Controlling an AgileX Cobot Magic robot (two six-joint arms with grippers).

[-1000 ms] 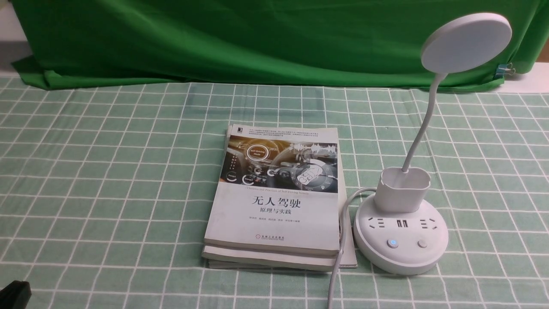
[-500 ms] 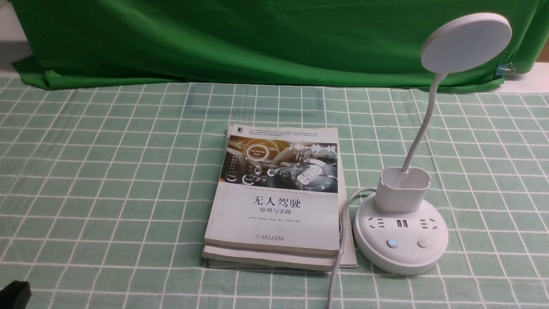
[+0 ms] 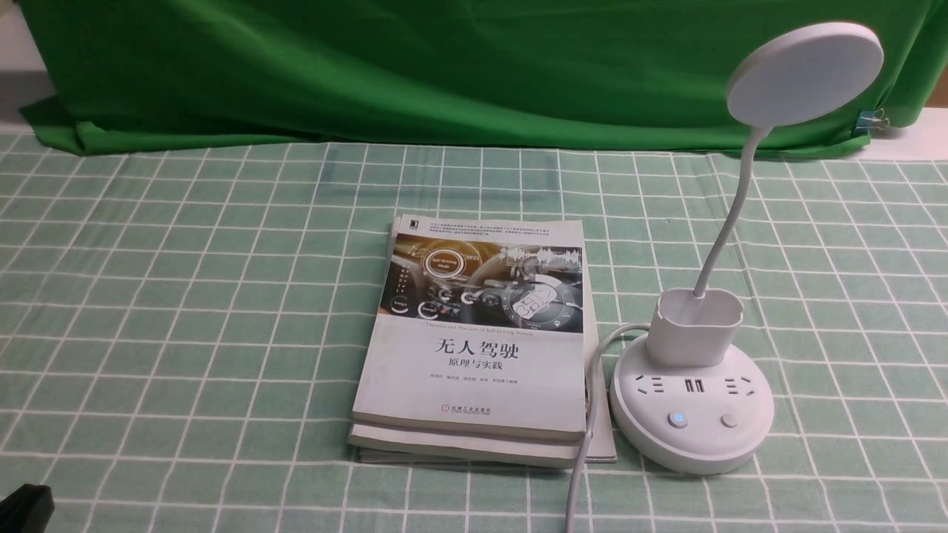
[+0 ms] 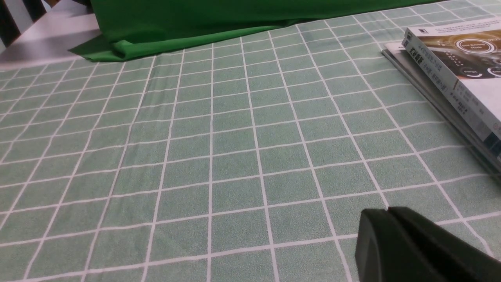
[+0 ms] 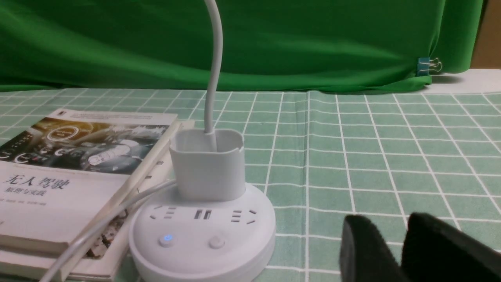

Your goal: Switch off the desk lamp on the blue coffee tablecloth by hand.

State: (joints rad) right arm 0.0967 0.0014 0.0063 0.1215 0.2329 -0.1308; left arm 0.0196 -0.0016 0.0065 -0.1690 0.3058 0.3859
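Change: across the front views nothing on the tabletop has shifted; lamp, books and left hand sit as before.
Right hand (image 5: 395,250): its two black fingers stand apart with a gap between them, holding nothing, well above the table, out of the front view.
Left hand (image 4: 391,239): fingers pressed together, empty, near the front left corner.
Desk lamp (image 3: 692,411): upright on the right side; round base with sockets, cup holder, thin neck rising to the disc head (image 3: 805,72).
Buttons: the left button (image 3: 678,420) glows blue; the right button (image 3: 729,420) is plain.
Cord (image 3: 585,444): runs from the base toward the front edge.
Books (image 3: 474,355): stacked just left of the base.
Blue coffee tablecloth (image 3: 185,296): covers the tabletop.
Green cloth (image 3: 407,66): hangs behind.
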